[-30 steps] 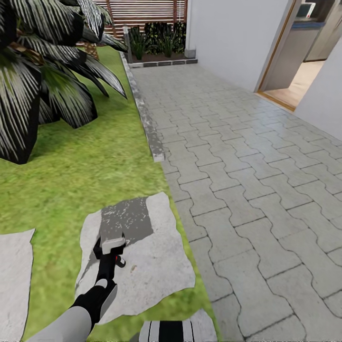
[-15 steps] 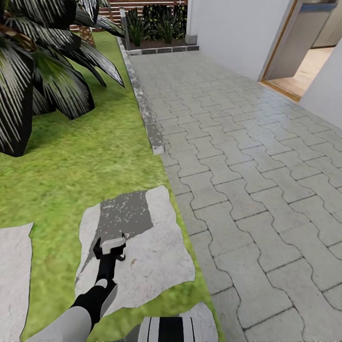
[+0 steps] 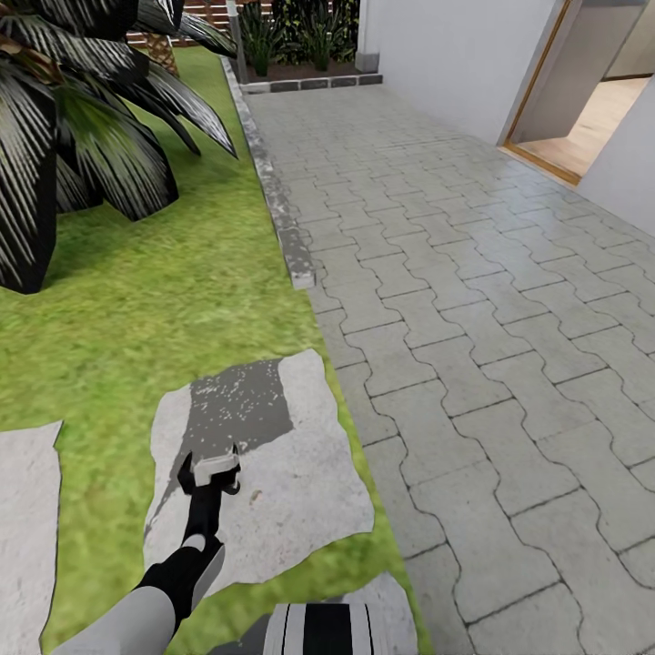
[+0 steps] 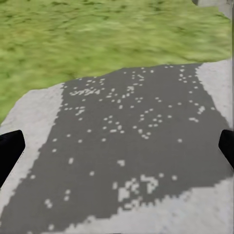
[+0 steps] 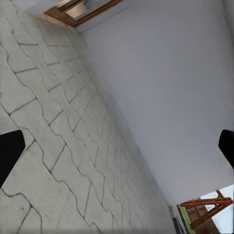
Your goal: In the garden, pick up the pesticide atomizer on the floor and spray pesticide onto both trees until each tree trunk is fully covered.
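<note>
My left gripper [image 3: 211, 468] reaches forward low over a pale stepping stone [image 3: 300, 473] set in the garden lawn [image 3: 164, 309]. In the left wrist view its dark fingertips [image 4: 9, 151] stand far apart at the frame's edges, open, with nothing between them and a dark speckled patch [image 4: 131, 146] of the stone ahead. In the head view a small pale block sits across that gripper's tip with a dark hook beside it; I cannot tell whether this is the pesticide atomizer. My right gripper [image 5: 117, 156] is open over paving beside a white wall. A palm tree is in view at the left.
A short palm [image 3: 82, 136] with dark fronds stands on the lawn at the left. A stone kerb [image 3: 284, 232] divides the grass from a wide paved path [image 3: 473, 300]. A white house wall [image 3: 455, 55] and an open doorway [image 3: 582, 127] lie at the right. Another stepping stone [image 3: 23, 528] lies at the left.
The whole picture has slid upward, so the camera moved. My left arm keeps its place in the picture. A small red dot beside the gripper one second ago no longer shows.
</note>
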